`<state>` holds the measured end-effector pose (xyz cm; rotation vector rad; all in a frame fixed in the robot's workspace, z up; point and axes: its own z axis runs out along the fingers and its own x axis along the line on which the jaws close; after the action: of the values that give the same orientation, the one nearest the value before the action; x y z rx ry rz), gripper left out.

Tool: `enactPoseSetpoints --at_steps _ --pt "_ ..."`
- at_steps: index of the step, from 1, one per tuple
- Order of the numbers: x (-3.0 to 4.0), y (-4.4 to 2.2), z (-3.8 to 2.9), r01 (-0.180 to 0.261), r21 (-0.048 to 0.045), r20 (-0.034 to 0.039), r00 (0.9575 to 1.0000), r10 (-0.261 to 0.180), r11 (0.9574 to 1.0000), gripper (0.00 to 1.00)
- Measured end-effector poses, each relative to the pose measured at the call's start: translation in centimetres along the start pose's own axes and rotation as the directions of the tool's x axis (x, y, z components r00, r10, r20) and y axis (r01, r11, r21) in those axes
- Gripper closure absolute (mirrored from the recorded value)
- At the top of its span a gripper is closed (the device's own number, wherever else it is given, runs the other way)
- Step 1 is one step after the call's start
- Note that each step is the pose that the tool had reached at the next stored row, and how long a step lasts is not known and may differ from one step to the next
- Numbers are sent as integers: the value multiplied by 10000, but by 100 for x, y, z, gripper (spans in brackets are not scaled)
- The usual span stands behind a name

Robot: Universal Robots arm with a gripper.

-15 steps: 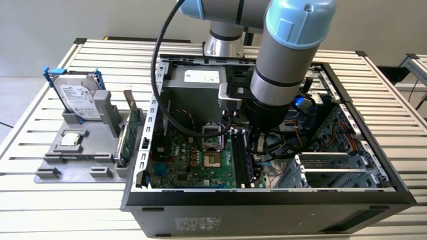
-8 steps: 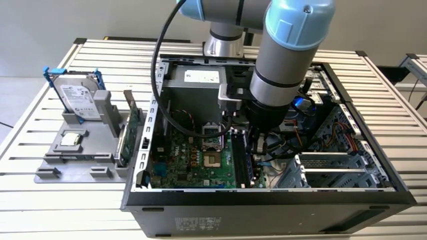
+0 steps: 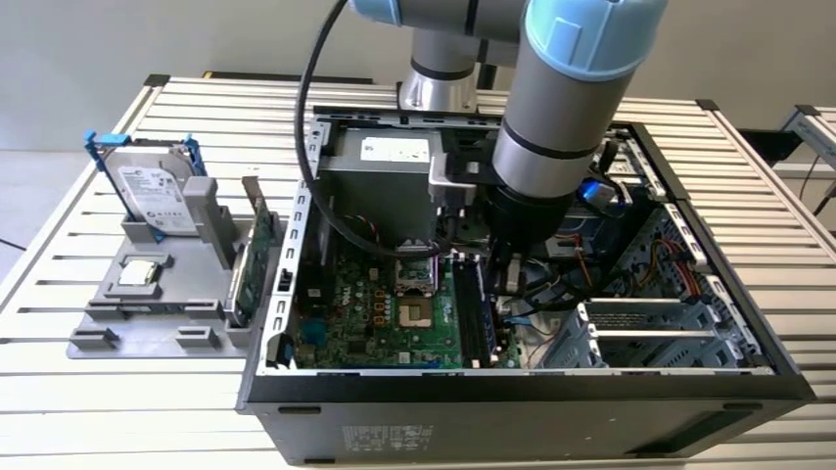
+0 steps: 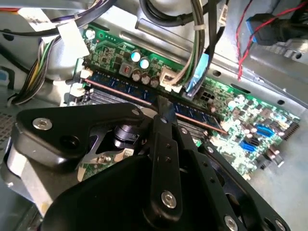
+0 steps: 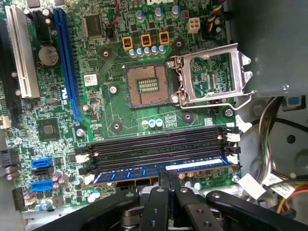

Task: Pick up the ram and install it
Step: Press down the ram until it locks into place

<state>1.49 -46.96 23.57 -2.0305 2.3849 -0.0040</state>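
Note:
The ram (image 5: 130, 173) is a long dark blue stick with small chips. It lies along the memory slot nearest the board's edge, beside empty black slots (image 5: 154, 144). In both wrist views my gripper (image 5: 166, 174) stands over the stick's middle. Its black fingers (image 4: 165, 113) are closed together on the stick's top edge (image 4: 120, 89). In the exterior view the arm reaches down into the open computer case (image 3: 523, 397). There the gripper (image 3: 504, 284) sits at the slots beside the ram (image 3: 471, 313).
An open processor socket (image 5: 149, 86) with its raised metal frame (image 5: 211, 72) lies beside the slots. Cable bundles (image 4: 202, 43) hang close to the gripper. Outside the case, a grey holder (image 3: 157, 313) carries a hard drive in a blue frame (image 3: 151, 186) and a green card (image 3: 261, 235).

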Motion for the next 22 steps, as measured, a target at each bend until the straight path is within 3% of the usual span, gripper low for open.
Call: enactPoseSetpoints --at_steps 22 --pt "-3 -4 -485 2 -11 -3 10000 -2 10000 100"
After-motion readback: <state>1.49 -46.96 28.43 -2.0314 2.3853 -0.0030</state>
